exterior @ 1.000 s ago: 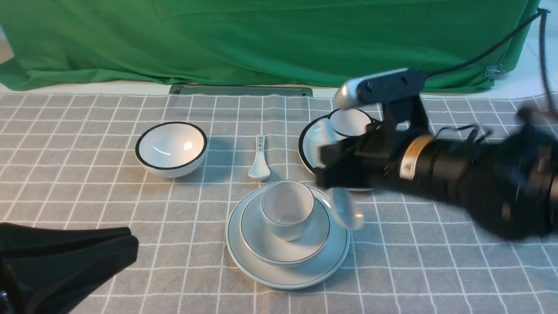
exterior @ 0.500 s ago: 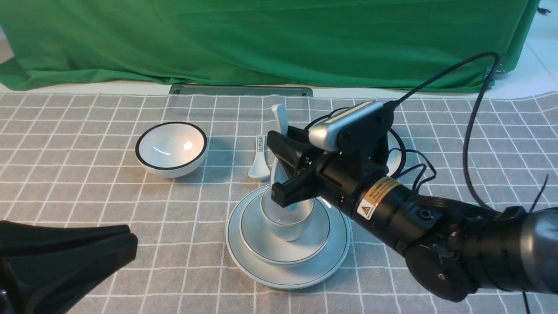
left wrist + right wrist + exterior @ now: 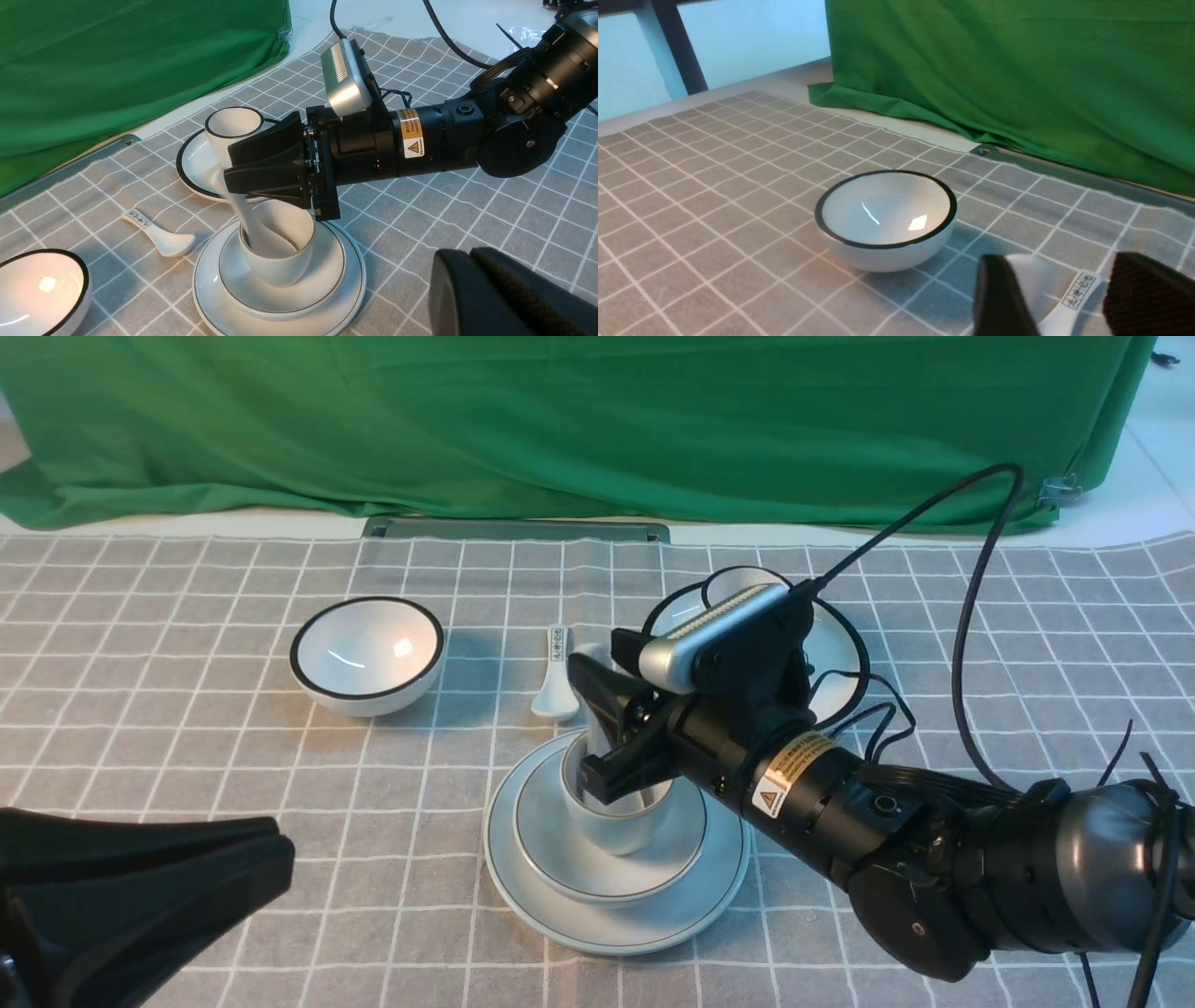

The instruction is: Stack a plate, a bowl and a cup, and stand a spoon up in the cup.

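The pale plate [image 3: 653, 924] lies near the table's front middle with the shallow bowl [image 3: 560, 868] on it and the cup [image 3: 616, 826] in the bowl. The plain white spoon [image 3: 254, 228] stands in the cup, its handle leaning up and back between the jaws of my right gripper [image 3: 583, 723]. In the right wrist view that gripper [image 3: 1059, 280] is open: the handle end [image 3: 1029, 275] lies by one finger and a wide gap separates it from the other. My left gripper [image 3: 280, 859] is shut and empty at the front left, well apart from the stack.
A black-rimmed white bowl [image 3: 366, 653] stands at the back left. A small spoon with dark handle marks [image 3: 556, 681] lies just behind the stack. A black-rimmed plate [image 3: 840, 653] with a black-rimmed cup [image 3: 738, 583] sits behind the right arm. Green cloth hangs at the back.
My right arm swung left over the stack with the spoon. The spoon has sunk into the cup and the jaws have opened. The left arm has not moved.
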Available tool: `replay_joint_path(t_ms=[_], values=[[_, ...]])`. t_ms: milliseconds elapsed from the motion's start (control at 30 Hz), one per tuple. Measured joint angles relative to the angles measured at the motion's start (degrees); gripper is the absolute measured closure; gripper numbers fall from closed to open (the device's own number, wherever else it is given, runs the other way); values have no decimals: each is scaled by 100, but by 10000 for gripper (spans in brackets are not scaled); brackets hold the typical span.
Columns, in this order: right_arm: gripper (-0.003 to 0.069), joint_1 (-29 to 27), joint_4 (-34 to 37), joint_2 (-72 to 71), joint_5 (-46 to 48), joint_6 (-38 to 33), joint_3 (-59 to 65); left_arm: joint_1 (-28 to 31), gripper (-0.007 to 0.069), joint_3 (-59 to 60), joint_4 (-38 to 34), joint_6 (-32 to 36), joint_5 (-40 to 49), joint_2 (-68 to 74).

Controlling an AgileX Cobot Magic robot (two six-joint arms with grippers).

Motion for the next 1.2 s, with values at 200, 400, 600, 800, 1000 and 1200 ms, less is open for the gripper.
replay_joint_path(t_ms=[200, 400, 600, 800, 1000, 1200], values=[[259, 0, -12, -169, 67, -1, 5, 0, 615, 0, 50, 146, 0, 0], [462, 304, -24, -1635, 2380, 279, 132, 0, 615, 303, 28, 168, -411, -234], [582, 601, -39, -3194, 4742, 121, 408, 0, 615, 1540, -275, 138, -1903, -1075], [601, 662, -39, -4529, 6233, 385, 958, 0, 615, 2491, -286, 125, -3072, -1497], [596, 668, -39, -5268, 6863, 520, 1256, 0, 615, 2903, -286, 125, -3335, -1517], [573, 673, -39, -5335, 6820, 531, 1266, 0, 615, 3236, -289, 125, -3218, -1527]])
